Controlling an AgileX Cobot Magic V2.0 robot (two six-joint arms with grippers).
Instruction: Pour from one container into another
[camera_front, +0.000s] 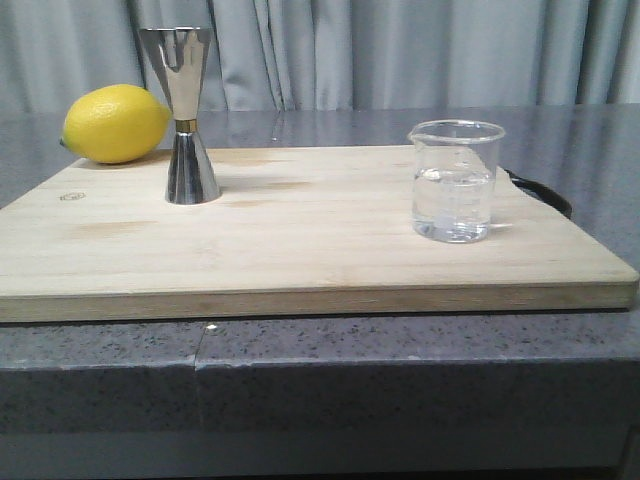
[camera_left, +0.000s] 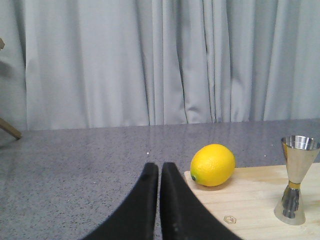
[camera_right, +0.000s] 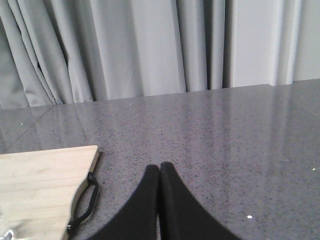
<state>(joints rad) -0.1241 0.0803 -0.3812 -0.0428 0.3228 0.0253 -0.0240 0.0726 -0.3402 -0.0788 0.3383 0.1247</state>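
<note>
A clear glass beaker (camera_front: 457, 181), partly filled with clear liquid, stands on the right side of the wooden cutting board (camera_front: 300, 250). The steel hourglass jigger (camera_front: 184, 115) stands upright at the board's back left; the left wrist view also shows the jigger (camera_left: 296, 179). Neither arm appears in the front view. My left gripper (camera_left: 160, 167) is shut and empty, off the board's left side, short of the jigger. Over the grey counter to the right of the board, my right gripper (camera_right: 160, 167) is shut with nothing in it. The beaker barely shows in the right wrist view.
A yellow lemon (camera_front: 115, 123) lies on the board's back left corner beside the jigger, and the left wrist view shows the lemon (camera_left: 213, 165) too. A black cord loop (camera_right: 85, 202) hangs off the board's right edge. Grey curtains hang behind the speckled counter (camera_front: 320, 350).
</note>
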